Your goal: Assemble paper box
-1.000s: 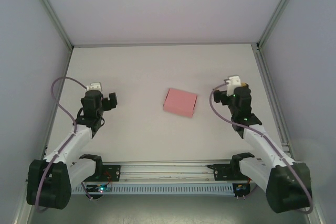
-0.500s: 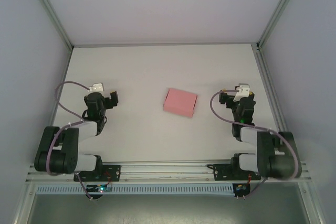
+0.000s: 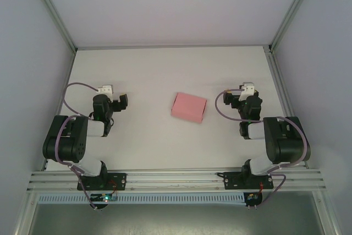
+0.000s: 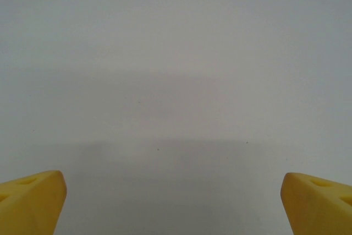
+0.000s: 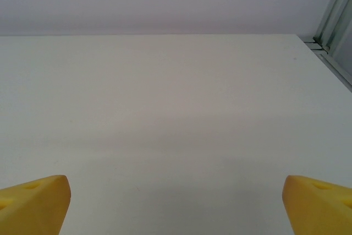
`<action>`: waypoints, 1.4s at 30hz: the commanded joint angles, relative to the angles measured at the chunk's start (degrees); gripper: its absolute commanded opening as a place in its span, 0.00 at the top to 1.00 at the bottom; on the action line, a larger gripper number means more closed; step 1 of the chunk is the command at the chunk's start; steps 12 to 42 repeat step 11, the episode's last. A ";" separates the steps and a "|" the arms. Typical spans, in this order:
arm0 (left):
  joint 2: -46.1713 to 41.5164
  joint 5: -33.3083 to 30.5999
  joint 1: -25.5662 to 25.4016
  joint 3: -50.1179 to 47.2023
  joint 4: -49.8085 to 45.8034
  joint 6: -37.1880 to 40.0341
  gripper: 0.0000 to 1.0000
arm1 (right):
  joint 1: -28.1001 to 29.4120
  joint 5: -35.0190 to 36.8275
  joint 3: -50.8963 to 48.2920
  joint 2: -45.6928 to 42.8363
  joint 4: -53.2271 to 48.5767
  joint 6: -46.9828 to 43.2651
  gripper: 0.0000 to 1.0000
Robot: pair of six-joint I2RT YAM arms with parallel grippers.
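Paper box (image 3: 188, 107), plain pink, on white table (image 3: 154, 70)

The box (image 3: 188, 107) is matt pink card. The table (image 3: 154, 75) is smooth, matt white. The fingers (image 4: 30, 202) look like yellow plastic.

Right pincer (image 5: 176, 207) spread wide, yellow fingertips (image 5: 33, 205) at 7 and 5 o'clock; white desk (image 5: 165, 108) between; metal frame (image 5: 333, 9) at 2 o'clock.
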 commanded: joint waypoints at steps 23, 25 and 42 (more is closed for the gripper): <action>-0.39 0.60 0.55 0.76 1.43 1.70 0.00 | 0.60 1.48 0.61 -0.87 0.07 -0.62 0.02; -0.39 0.60 0.55 0.76 1.43 1.70 0.00 | 0.60 1.48 0.61 -0.87 0.07 -0.62 0.02; -0.39 0.60 0.55 0.76 1.43 1.70 0.00 | 0.60 1.48 0.61 -0.87 0.07 -0.62 0.02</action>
